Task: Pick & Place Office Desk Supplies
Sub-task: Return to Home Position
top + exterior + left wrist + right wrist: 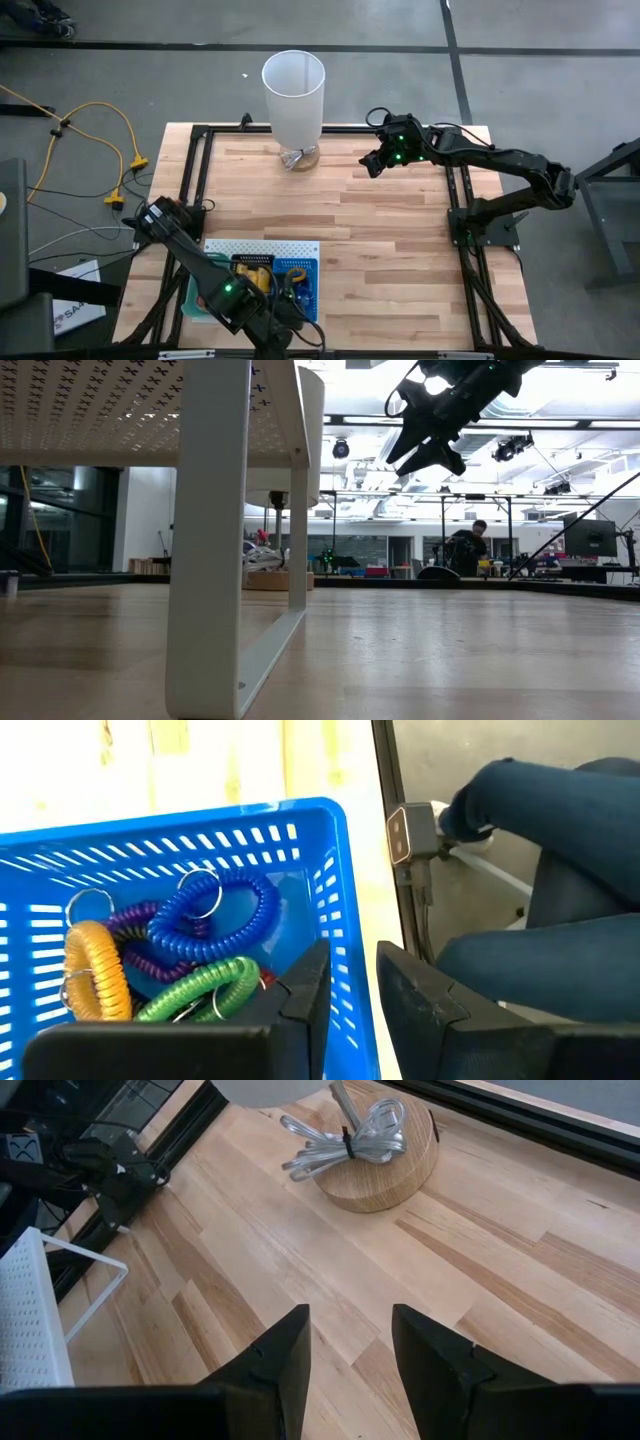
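A blue slotted basket (200,840) holds coiled loops: blue (215,910), green (195,990), orange (95,970) and purple (135,920). In the high view the basket (300,280) sits over the white perforated board (262,247) near the table's front edge, with yellow items (250,272) beside it. My left gripper (352,948) (290,315) is part open at the basket's wall. My right gripper (350,1370) (375,160) hangs open above bare wood at the far right, holding nothing. It shows high up in the low view too (430,450). My left gripper has the basket's side wall (350,1015) near a corner between its two fingers. One finger (305,990) is inside the basket and the other (420,1005) outside, slanting down from above. Whether the basket's bottom rests on the board I cannot tell.
A tall white cylinder (293,95) stands at the far edge on a round wooden base (385,1170) that carries a tied silver cable (345,1140). The white board's legs (210,540) fill the low view's foreground. A person's legs (560,870) are beside the table's front edge.
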### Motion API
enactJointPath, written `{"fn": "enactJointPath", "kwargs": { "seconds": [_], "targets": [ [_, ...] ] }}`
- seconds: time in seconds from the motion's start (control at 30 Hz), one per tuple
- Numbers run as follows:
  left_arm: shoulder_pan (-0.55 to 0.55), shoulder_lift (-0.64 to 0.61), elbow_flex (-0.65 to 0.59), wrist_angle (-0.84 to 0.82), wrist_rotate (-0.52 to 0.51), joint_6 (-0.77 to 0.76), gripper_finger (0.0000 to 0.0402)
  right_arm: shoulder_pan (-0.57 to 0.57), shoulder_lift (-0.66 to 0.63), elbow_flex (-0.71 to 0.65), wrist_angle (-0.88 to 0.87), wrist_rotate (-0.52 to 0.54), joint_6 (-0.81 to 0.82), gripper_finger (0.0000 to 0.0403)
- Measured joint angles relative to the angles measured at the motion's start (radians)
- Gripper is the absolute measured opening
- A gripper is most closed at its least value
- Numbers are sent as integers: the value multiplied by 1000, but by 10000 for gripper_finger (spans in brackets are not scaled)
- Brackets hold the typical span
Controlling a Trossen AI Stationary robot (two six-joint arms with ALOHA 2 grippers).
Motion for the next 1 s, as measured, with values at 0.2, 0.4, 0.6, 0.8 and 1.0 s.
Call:
{"fn": "enactJointPath", "kwargs": {
  "seconds": [0.2,0.4,0.6,0.8,1.0],
  "targets": [
    [4,-28,0,4,4,0,79,0,0,0,1,0,0,130],
    [7,-30,0,4,2,0,79,0,0,0,1,0,0,130],
    [41,-32,0,3,-2,44,79,0,0,0,1,0,0,130],
    [119,-56,0,1,9,151,79,0,0,0,0,0,0,130],
    [217,-92,0,-25,13,241,79,0,0,0,1,0,0,130]
  ]
}}
